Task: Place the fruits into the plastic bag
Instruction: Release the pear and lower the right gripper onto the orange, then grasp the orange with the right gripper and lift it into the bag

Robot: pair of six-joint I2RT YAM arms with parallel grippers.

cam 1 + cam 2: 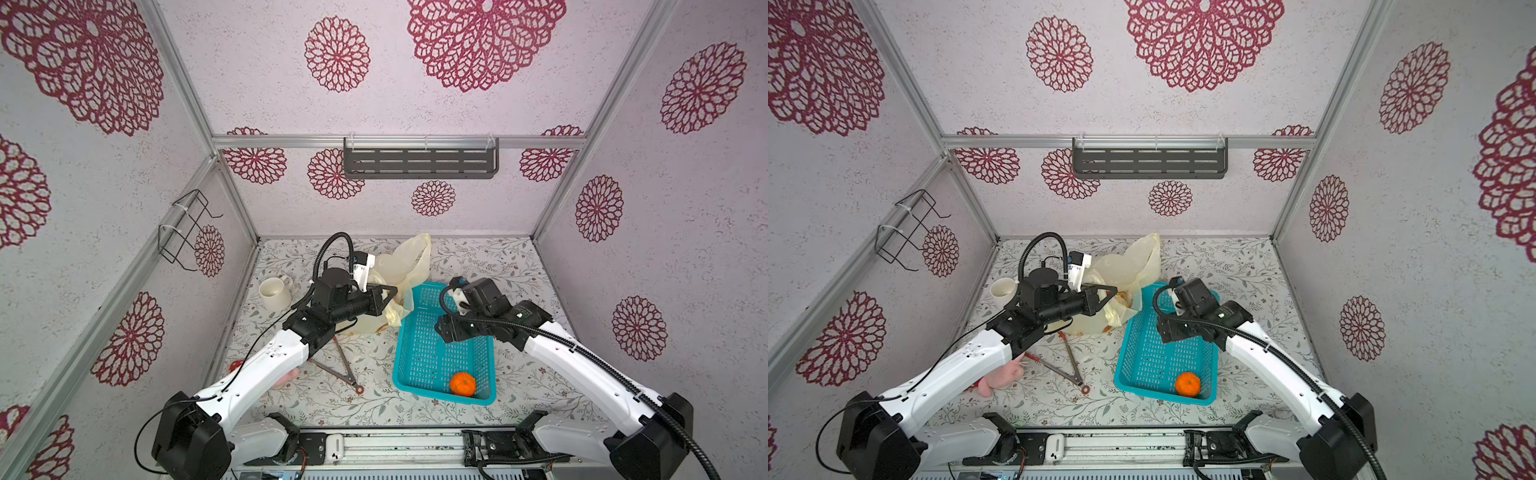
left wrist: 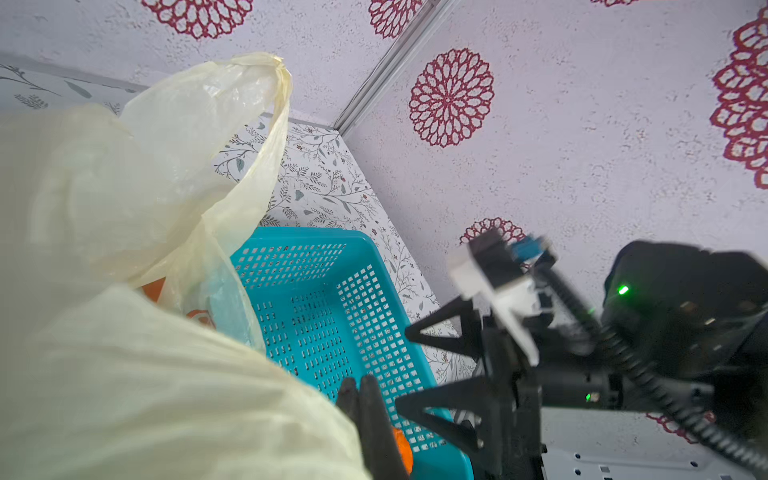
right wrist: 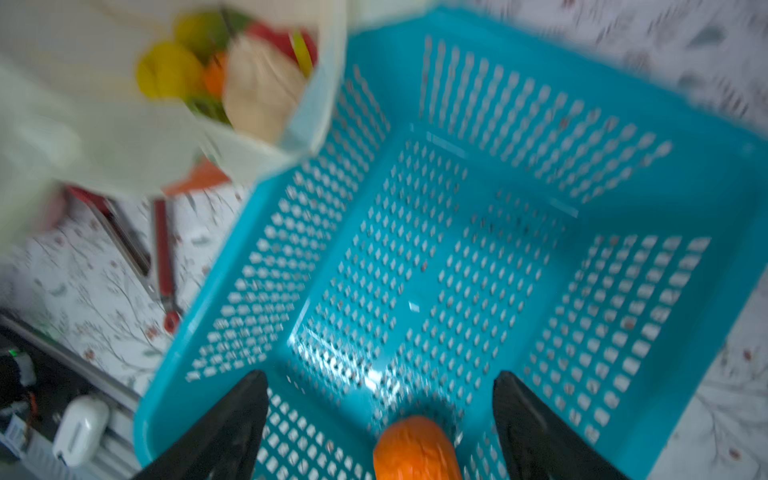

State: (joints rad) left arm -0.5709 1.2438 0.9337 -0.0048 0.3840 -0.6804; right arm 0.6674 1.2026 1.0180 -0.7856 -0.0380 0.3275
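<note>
One tangerine [image 1: 463, 383] in one basket [image 1: 422, 353]; one bag [image 1: 409, 257] beside.

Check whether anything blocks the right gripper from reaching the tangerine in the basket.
Nothing visible does. The right gripper hangs open over the teal basket, and the tangerine lies alone on its floor, uncovered.

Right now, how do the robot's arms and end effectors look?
The left arm and right arm have white shells, black joints. The left end effector and right end effector have black triangular fingers. A ribbed black hose runs along the right arm; a thin black cable follows the left.
</note>
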